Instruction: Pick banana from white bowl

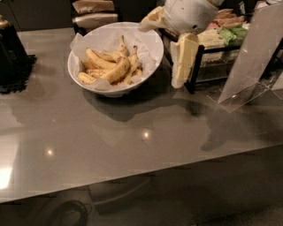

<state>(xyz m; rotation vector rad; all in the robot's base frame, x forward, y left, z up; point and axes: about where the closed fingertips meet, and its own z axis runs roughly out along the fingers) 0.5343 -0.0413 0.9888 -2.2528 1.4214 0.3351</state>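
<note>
The white bowl [152, 39] stands on the grey table at the back, left of centre, lined with crinkled white paper. Several yellow bananas [111, 66] lie piled in it. My gripper [167, 42] hangs from the white arm at the top, by the bowl's right rim. One cream finger [183, 59] points down just right of the bowl, and the other [151, 18] reaches over the bowl's far right rim. The fingers are spread apart and hold nothing.
A black wire rack of packets [212, 48] stands right of the bowl, behind the gripper. A clear plastic sign holder [250, 62] leans at the far right. A black object [12, 57] sits at the left edge. Dark furniture stands behind the table.
</note>
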